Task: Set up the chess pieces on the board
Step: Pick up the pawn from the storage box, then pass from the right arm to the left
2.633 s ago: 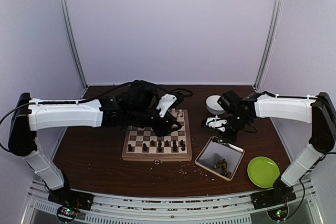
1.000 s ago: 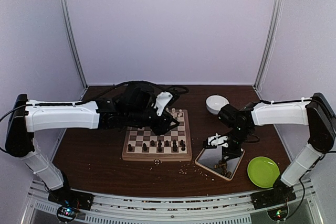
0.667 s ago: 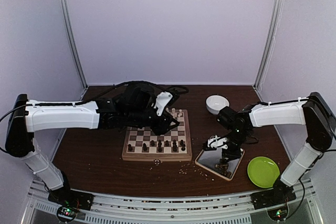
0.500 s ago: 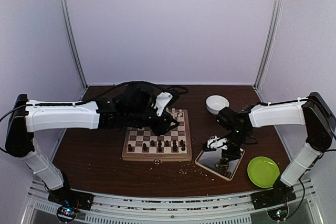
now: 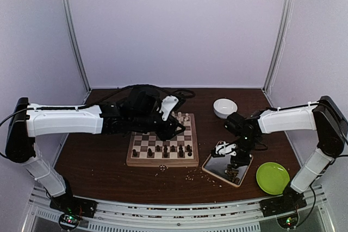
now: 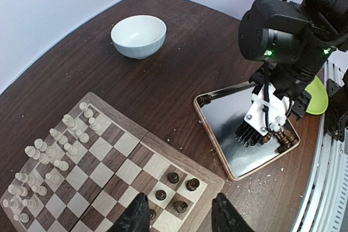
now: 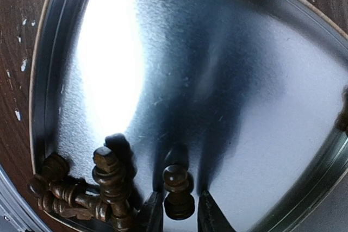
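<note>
Chess pieces [image 5: 173,149] in three lots.

Top view: a row of dark men stands along the near side of the board [image 5: 163,163]. The cream men [image 5: 182,117] stand in ranks along its far edge, most hidden by the left arm. More dark ones make a heap [image 5: 234,174] in the near corner of the metal tray [image 5: 216,162]. The tray sits just right of the board, at an angle to it. White bowl [image 5: 224,107] behind the tray, green plate [image 5: 272,178] at near right. Pale crumbs [image 5: 190,176] are scattered on the table [image 5: 98,156] in front of the board. Across the board's far half: left arm [image 5: 65,119]. Over the tray: right gripper [image 5: 233,162] pointing down, by the heap.

Left wrist view: left gripper [image 6: 178,218] hangs above the board's corner nearest the tray. Its fingers are spread with nothing between them, and a few dark men stand on the squares below. The cream men stand in a rough double rank at the board's far edge. The right gripper's tips are low in the tray next to the heap.

Right wrist view: one dark pawn [image 7: 178,193] lies on its side on the tray floor, just beside the heap, a tangle of dark men against the rim. The right gripper's fingertips [image 7: 153,210] sit close on either side of the pawn's base. One looks to touch it; a thin gap shows at the other. Cannot tell whether the pawn is pinched or only bracketed
</note>
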Controlling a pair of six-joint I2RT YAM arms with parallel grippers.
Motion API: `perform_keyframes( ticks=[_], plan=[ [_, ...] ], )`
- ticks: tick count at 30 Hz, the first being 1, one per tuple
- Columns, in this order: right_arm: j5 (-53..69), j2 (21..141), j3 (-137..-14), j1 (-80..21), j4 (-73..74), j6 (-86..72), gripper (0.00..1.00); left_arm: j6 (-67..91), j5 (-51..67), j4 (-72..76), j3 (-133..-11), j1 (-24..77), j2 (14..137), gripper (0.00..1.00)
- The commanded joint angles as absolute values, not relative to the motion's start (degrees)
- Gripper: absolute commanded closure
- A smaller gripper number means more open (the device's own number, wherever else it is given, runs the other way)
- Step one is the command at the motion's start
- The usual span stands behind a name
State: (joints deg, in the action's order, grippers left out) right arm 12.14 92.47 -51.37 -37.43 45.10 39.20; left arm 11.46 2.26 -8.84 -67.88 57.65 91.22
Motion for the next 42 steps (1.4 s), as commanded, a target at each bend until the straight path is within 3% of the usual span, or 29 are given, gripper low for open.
perform_keyframes(
  ticks=[1, 8, 22, 42],
  plan=[
    [11.18, 92.46, -51.2, -37.71, 44.82, 38.13, 0.8, 10.79, 2.04, -6.42, -67.42, 57.39, 89.65, 0.6],
    [14.56, 88.71, -53.64, -37.17, 46.16, 37.09, 0.87, 9.44, 3.16, -5.6, -65.69, 57.39, 88.77, 0.6],
    [40.59, 79.1, -65.42, -36.1, 47.44, 33.44, 0.88, 8.35, 28.52, 7.4, -64.3, 57.39, 91.49, 0.58],
    [45.01, 80.4, -68.58, -36.91, 48.8, 33.23, 0.87, 16.31, 36.95, 15.34, -71.9, 57.39, 103.52, 0.59]
  ],
)
